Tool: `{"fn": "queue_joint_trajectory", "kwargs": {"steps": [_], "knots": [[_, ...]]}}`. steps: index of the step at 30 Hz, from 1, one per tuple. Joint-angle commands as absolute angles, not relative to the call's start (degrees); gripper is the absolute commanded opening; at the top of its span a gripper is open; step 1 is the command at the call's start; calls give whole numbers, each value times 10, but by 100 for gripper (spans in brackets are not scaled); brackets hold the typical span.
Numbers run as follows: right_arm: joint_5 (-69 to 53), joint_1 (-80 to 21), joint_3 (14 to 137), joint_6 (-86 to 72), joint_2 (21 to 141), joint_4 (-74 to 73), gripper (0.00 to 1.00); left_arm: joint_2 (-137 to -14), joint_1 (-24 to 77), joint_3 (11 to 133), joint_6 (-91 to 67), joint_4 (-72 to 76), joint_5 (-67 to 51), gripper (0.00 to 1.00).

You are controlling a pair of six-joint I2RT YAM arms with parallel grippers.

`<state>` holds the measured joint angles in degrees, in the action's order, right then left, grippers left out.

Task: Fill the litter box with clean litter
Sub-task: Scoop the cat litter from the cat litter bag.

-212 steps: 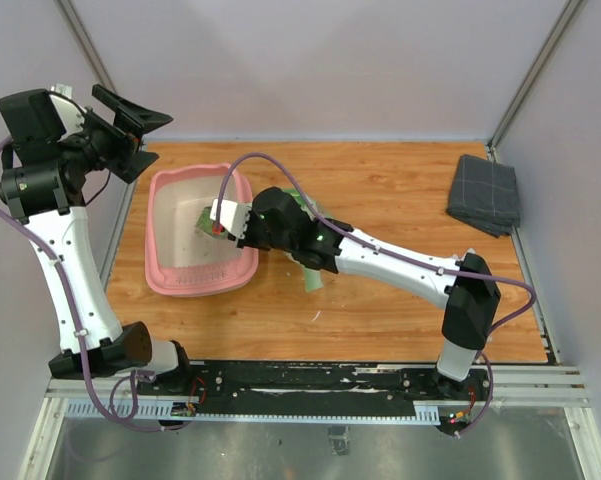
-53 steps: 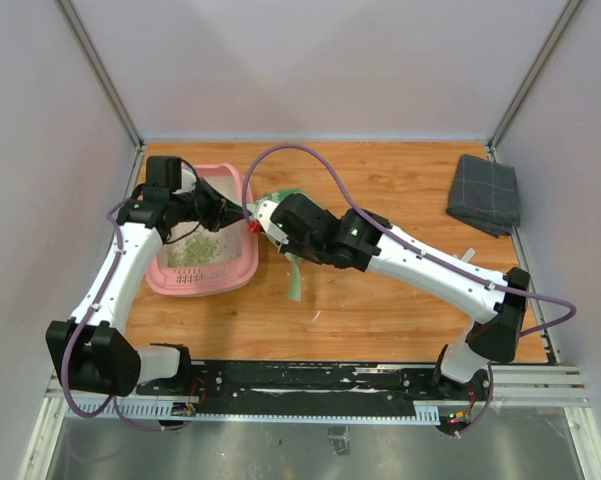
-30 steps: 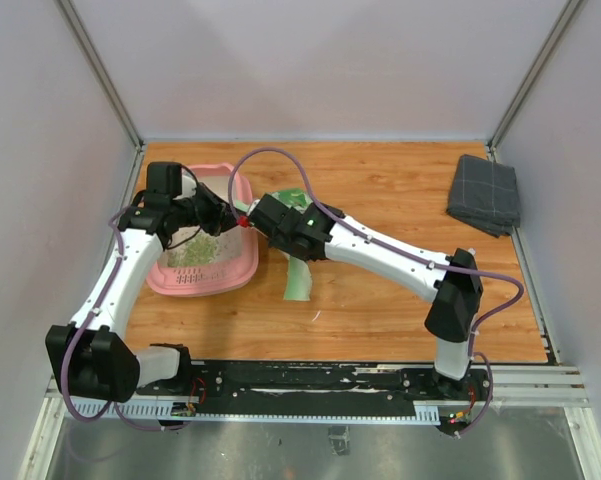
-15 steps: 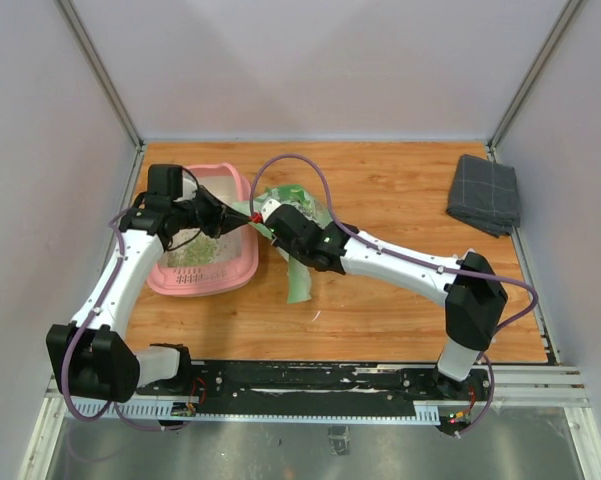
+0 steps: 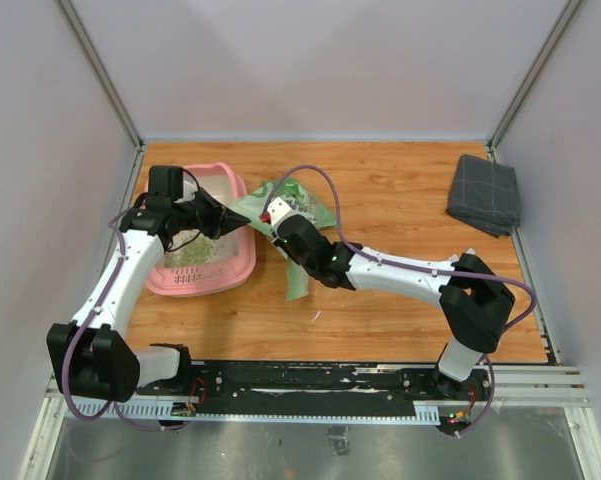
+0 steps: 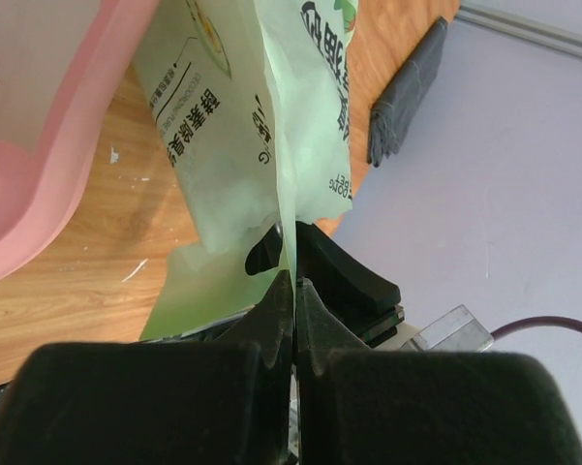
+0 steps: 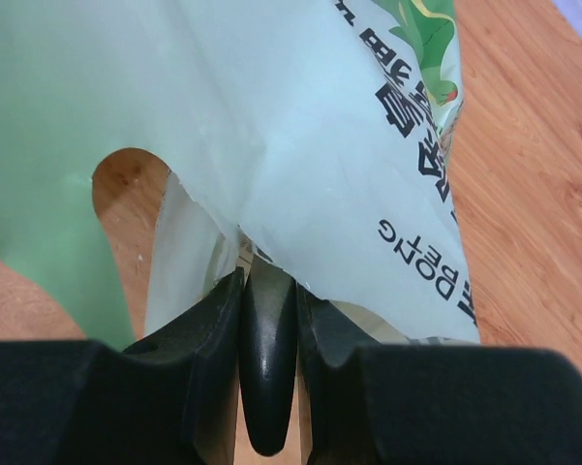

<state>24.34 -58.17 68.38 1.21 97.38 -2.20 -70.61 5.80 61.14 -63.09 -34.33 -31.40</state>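
The pink litter box (image 5: pixel 195 288) sits at the left of the wooden table (image 5: pixel 400 200). It holds a thin layer of clean litter (image 5: pixel 188 255) — green and pale-green grains on the cream floor. Just beside its right rim, the printed light-green bag (image 5: pixel 300 195) is held up by both arms. The left gripper (image 6: pixel 292 281) is closed tight on one bag edge, and the right gripper (image 7: pixel 268 281) pinches another fold — both above the table, not in the litter.

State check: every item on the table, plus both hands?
litter box: upright, litter in near end
litter: loose heap inside box
bag: pinched by both hands, beside box
cloth: folded, far right, untouched
left hand: shut on bag
right hand: shut on bag
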Motion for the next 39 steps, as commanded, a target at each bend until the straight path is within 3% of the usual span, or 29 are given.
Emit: {"fn": "queue_joint_trajectory", "kwargs": {"steps": [1, 11, 25, 33, 39], "knots": [[199, -568, 652, -14, 994, 118, 1, -703, 63, 609, -633, -359, -346, 0], [207, -541, 606, -101, 995, 158, 1, -722, 64, 626, -616, -367, -336, 0], [118, -529, 507, -54, 987, 378, 1, -771, 64, 709, -598, -397, -311, 0], [121, -526, 438, -31, 965, 495, 1, -834, 64, 825, -582, -439, -295, 0], [103, -526, 403, -25, 912, 489, 1, -867, 69, 887, -599, -439, -308, 0]]}}
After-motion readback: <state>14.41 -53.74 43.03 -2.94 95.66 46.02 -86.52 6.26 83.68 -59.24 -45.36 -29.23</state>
